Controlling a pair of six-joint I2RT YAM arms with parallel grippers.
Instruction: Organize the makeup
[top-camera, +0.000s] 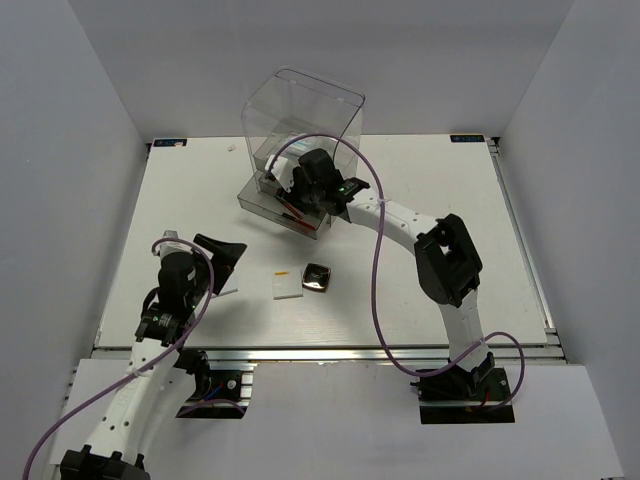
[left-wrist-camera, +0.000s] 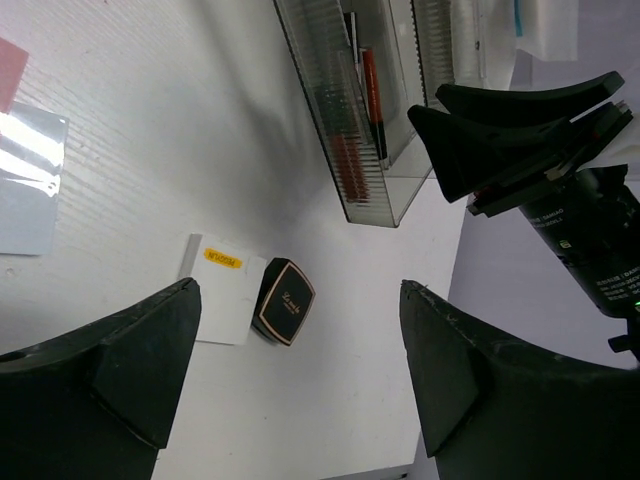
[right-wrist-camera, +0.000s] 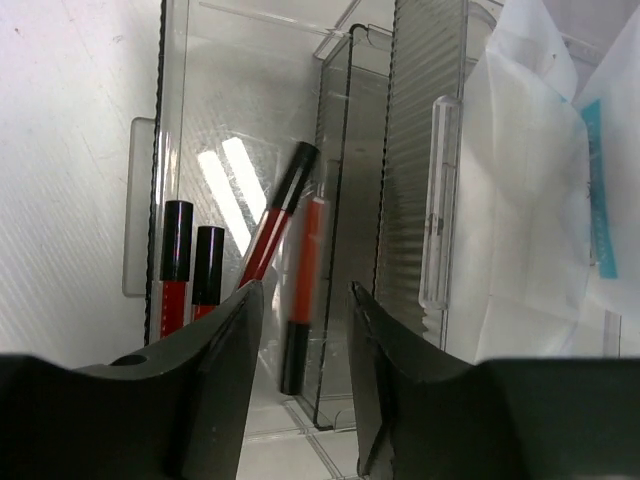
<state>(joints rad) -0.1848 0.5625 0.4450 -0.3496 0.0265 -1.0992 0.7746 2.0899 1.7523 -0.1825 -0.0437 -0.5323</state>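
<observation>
At the far left, our left gripper (left-wrist-camera: 300, 290) hangs over the table (top-camera: 450, 230) with its fingers spread wide and nothing between them. The corner of a pink pad (left-wrist-camera: 12, 62) shows at the edge of the left wrist view, lying loose on the table. Ahead of the open fingers lie a white pad (left-wrist-camera: 222, 290) with a small yellow label and, touching its edge, a black compact (left-wrist-camera: 283, 314). None of these three has been put away yet.

Further right, a clear drawer (top-camera: 258, 200) stands pulled out from the tall clear box (top-camera: 305, 110). Several dark-red sticks (right-wrist-camera: 176, 255) with black caps already lie in one of its long compartments.

Our right gripper (right-wrist-camera: 305, 290) is low over that drawer, its fingers partly apart. One more red stick (right-wrist-camera: 308, 250) shows blurred in the gap with space on either side. We judge it is loose, not gripped, and on its way into the drawer.

At the far right of the right wrist view, two white packets (right-wrist-camera: 530, 200) with blue print sit beyond the ribbed divider. We cannot tell which compartment they are in.

We judge the job about half done: the sticks and packets are at the box, while the pads and compact wait on the table.
</observation>
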